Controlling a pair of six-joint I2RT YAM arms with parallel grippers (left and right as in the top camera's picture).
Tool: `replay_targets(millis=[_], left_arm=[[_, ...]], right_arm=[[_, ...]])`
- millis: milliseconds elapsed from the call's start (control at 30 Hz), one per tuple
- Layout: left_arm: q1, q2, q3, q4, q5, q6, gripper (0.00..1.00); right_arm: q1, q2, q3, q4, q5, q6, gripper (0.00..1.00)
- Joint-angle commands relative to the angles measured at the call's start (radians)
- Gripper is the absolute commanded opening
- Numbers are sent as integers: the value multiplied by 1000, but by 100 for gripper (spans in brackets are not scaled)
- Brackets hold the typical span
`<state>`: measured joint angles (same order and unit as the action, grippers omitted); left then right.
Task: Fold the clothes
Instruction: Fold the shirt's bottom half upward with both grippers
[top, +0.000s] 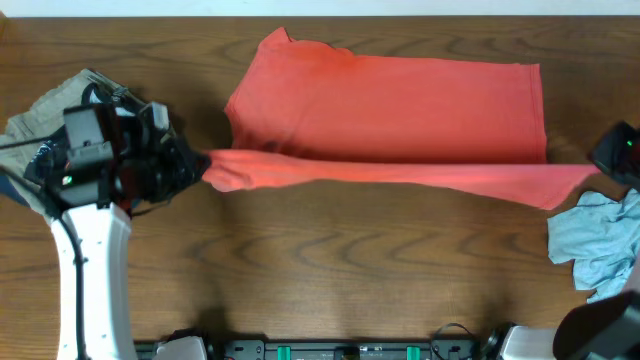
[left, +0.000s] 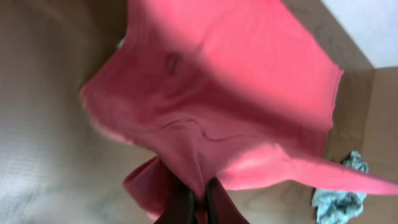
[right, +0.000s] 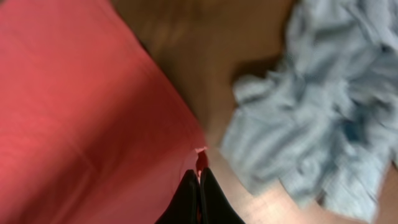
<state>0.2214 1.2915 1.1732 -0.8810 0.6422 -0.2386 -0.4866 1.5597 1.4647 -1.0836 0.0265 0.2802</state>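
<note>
Left gripper (left: 198, 200): fingers clamped on a bunched fold of the shirt (top: 400, 100); I see red fabric fanning out from between them.
Right gripper (right: 199, 186): fingers pressed together on the shirt's edge, with a small nub of red showing just above the tips.
Shirt position: spread on the far half of the table (top: 330, 270), plain coral side up. Its near edge is drawn into a taut band running between my two grippers.
Writing: none I can read from these views.
Left arm (top: 90, 270): white link rising from the near edge of the table, wrist turned to the right, gripper pointing at the band's left end.
Right arm (top: 620, 150): I get only dark parts at the right edge of the overhead view, at the band's right end.
Blue cloth (top: 600, 240): crumpled heap on the table just beside the shirt's right corner; bare wood shows between them in the right wrist view.
Tan cloth (top: 35, 120): crumpled under and behind the left wrist, apart from the shirt.
</note>
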Motion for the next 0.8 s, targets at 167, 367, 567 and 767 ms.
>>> replay_targets(millis=[167,367,567,767], left_arm=[[-58,163,10,277,5,-109,6],[-63,274,10,428,5,-145,6],[-100,388,10,545,5,-145,34],[-104,452,10,479,-7,-133,58]], right_arm=[[61,150,1,154,-5,-8,1],[63,249,1,286,-6,-3,1],[63,319,1,454,-101,11,17],[61,343,1,426,-128,7,43]])
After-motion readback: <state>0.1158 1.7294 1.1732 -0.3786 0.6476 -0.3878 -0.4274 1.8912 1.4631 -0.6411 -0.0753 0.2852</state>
